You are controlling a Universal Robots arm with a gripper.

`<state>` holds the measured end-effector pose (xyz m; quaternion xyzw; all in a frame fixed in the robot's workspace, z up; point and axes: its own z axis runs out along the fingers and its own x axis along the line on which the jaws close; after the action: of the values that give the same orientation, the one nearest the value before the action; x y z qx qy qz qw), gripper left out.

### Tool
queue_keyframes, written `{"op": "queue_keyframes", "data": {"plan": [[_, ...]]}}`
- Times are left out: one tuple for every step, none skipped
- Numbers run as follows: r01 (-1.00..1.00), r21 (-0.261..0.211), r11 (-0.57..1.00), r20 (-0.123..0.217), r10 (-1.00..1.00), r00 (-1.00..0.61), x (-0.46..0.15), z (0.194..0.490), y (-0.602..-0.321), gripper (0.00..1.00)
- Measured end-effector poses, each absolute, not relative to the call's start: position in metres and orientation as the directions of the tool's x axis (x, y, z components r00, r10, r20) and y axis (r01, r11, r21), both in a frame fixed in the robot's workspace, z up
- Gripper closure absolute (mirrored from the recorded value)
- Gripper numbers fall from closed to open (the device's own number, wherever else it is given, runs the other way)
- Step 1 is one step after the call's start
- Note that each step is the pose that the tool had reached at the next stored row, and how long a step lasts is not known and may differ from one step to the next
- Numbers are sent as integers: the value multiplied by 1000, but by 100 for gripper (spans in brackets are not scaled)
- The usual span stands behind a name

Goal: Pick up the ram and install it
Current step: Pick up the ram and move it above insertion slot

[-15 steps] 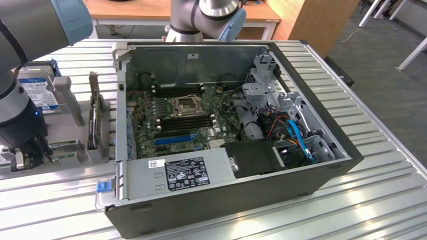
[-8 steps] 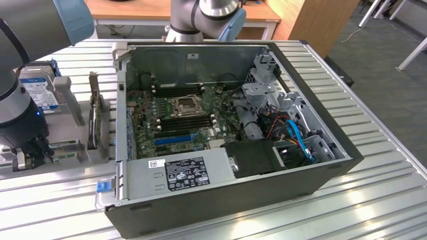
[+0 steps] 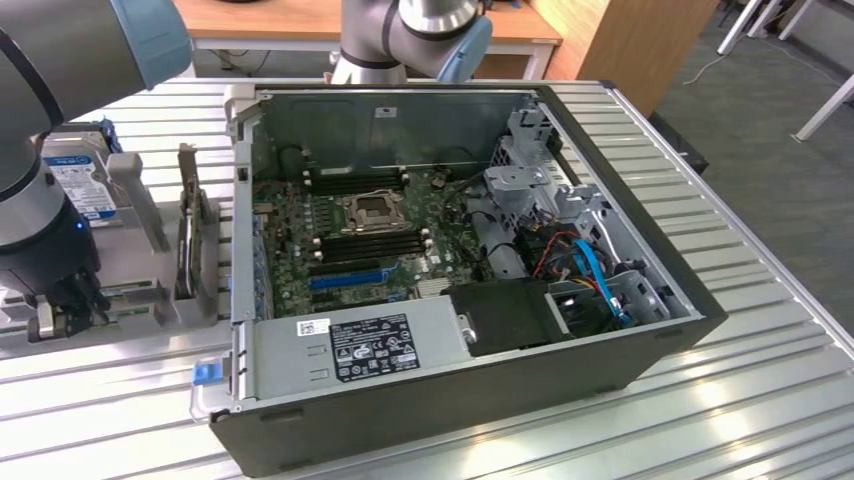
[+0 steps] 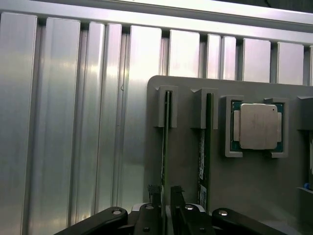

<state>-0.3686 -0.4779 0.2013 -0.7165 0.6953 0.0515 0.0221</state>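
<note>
Two rams stand on edge in slots of a grey holder. My gripper hangs over the nearer-to-the-holder-edge ram. One dark finger is on each side of its thin green edge, close but not clamped, so the gripper is open. The ram still sits in its slot. The other ram, with a white label, stands one slot over. In the exterior view the gripper is low at the exterior view's left, over the holder beside the open computer case. Black memory slots lie on the motherboard.
A processor chip rests in a recess of the holder. A hard drive and an upright expansion card stand by the holder. The case holds a power supply, cables and drive cage. Everything sits on a slatted metal table.
</note>
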Motion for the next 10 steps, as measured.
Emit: {"op": "queue_keyframes", "data": {"plan": [[-999, 40, -32, -105, -994, 28, -369, 202, -478, 77], [-999, 40, -32, -105, -994, 28, -369, 202, -478, 77], [-999, 40, -32, -105, -994, 28, -369, 202, -478, 77], [-999, 40, -32, -105, -994, 28, -369, 202, -478, 77], [-999, 40, -32, -105, -994, 28, -368, 203, -478, 77], [-999, 40, -32, -104, -994, 28, -368, 203, -478, 77], [-999, 40, -32, -104, -994, 28, -367, 203, -478, 77], [-999, 41, -32, -105, -994, 28, -366, 203, -478, 77], [-999, 41, -32, -105, -994, 28, -366, 203, -478, 77], [-999, 41, -32, -105, -994, 28, -366, 203, -478, 77]]}}
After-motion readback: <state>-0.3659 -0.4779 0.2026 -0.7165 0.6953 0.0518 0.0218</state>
